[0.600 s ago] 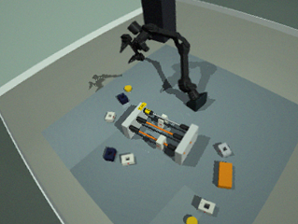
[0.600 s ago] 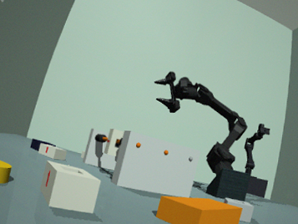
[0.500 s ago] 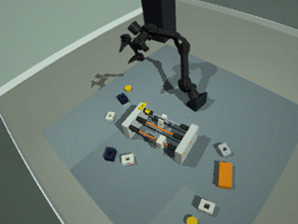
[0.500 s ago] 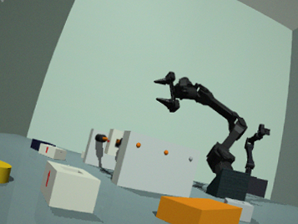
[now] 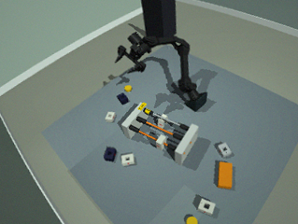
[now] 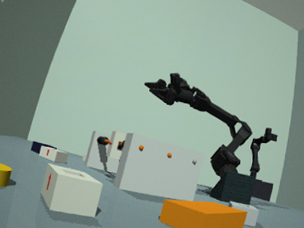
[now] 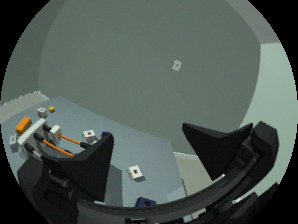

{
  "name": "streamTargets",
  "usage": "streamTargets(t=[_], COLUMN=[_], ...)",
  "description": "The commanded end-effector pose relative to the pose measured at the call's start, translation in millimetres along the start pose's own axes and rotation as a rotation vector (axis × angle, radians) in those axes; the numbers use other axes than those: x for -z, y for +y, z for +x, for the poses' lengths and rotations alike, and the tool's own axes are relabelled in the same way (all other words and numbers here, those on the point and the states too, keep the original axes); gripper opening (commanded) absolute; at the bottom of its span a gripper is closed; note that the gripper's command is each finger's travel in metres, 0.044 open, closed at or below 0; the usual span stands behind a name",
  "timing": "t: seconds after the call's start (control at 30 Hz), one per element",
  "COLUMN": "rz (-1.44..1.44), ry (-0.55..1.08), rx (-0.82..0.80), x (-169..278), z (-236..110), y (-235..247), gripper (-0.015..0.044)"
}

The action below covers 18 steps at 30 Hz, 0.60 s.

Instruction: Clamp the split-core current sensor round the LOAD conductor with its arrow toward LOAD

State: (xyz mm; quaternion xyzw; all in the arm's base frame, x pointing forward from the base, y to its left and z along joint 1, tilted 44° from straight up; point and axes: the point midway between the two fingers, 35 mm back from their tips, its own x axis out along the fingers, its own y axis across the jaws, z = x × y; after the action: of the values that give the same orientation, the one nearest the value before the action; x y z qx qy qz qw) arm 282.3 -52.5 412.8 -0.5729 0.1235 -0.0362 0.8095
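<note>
My gripper [image 5: 126, 66] [image 6: 147, 86] [image 7: 148, 132] is open and empty, raised high beyond the rack's labelled end. The rack has two white end plates [image 5: 187, 144] [image 6: 159, 177] with two orange conductors and one grey conductor between them. A yellow label [image 5: 142, 106] sits on the far plate; its lettering is unreadable. White blocks with square holes stand on the table: one [image 5: 110, 117] [image 7: 135, 173] near the labelled end, one [image 5: 128, 159] beside the rack, one [image 5: 207, 206] [image 6: 72, 193] with a red arrow. Which is the open sensor cannot be told.
A white block [image 5: 161, 142] is at an outer orange conductor. Dark blue blocks [image 5: 122, 98] [image 5: 110, 153] lie left of the rack. An orange block [image 5: 225, 175] [image 6: 203, 218] [image 7: 23, 124], yellow discs [image 5: 128, 88] [image 5: 192, 222] and another white block [image 5: 224, 150] lie around it.
</note>
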Motion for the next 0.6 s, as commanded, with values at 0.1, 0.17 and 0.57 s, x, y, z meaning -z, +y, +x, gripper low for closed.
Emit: streamTargets(t=[0.1, 0.17, 0.57], rz=[0.922, 1.026, 1.228], ry=[-0.232, -0.258, -0.308], rx=[-0.001, -0.014, -0.047], x=[-23, -25, -28], z=[34, 35, 36], y=[72, 81, 99], gripper=[0.044, 0.044, 0.044])
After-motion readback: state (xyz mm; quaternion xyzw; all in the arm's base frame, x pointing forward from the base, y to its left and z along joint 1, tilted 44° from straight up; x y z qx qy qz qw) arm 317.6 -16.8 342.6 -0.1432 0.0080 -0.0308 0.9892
